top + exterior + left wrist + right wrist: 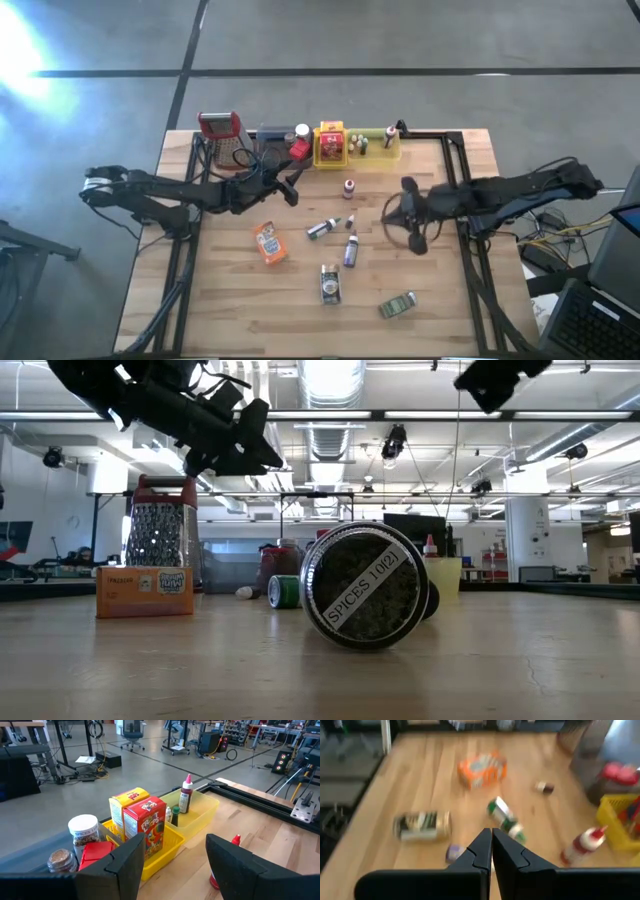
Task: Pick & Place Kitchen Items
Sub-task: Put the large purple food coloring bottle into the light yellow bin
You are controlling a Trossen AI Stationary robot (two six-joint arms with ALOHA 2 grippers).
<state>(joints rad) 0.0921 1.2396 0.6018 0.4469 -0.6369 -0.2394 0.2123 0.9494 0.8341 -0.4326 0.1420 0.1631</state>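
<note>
Inside, the yellow tray [165, 847] holds two cereal boxes [145, 822].

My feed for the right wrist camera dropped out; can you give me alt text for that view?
The right gripper hangs above the wooden table with its fingers shut together and empty. Beyond them lie a tin on its side, an orange packet, a green-capped bottle, and a red-capped bottle near the yellow tray.

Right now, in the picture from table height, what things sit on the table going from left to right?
Orange box → green bottle → big spice jar → yellow tray. The grater stands behind the orange box.
</note>
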